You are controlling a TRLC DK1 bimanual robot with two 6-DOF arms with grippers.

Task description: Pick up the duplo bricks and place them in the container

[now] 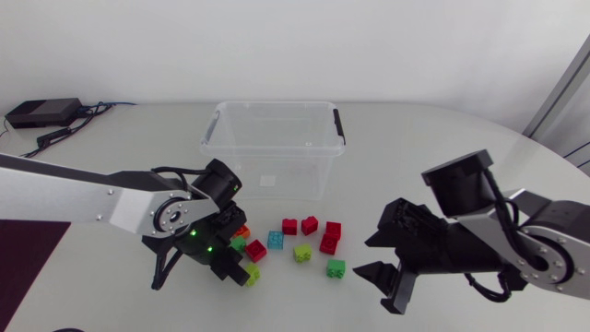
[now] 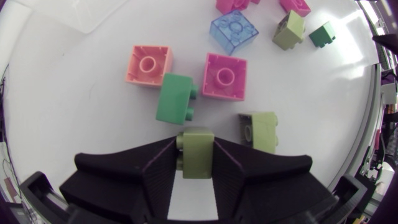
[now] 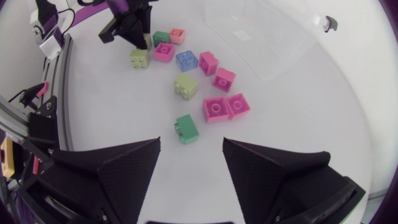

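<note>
A glossy white table (image 1: 442, 157) carries everything, with a black box (image 1: 39, 112) and its cables at the 10 o'clock corner. The clear, open-topped container (image 1: 275, 104) stands at 12 o'clock of the table's middle, and the duplo bricks (image 1: 297, 238) lie scattered just at 6 o'clock of it, in red, green, blue and olive. The left arm (image 1: 101, 198) comes in from 9 o'clock, low over the table, its wrist bent down onto the 8 o'clock edge of the scatter. The left jaws press on both sides of an olive-green brick (image 2: 199, 165) that sits on the table; a second olive brick (image 2: 261, 130) lies on its side just beside one finger, and a green brick (image 2: 176, 98) lies just ahead. The right arm (image 1: 544, 235) enters from 3 o'clock, angled down toward 9 o'clock; the right jaws stand wide apart, holding nothing, at 4 o'clock of the bricks
</note>
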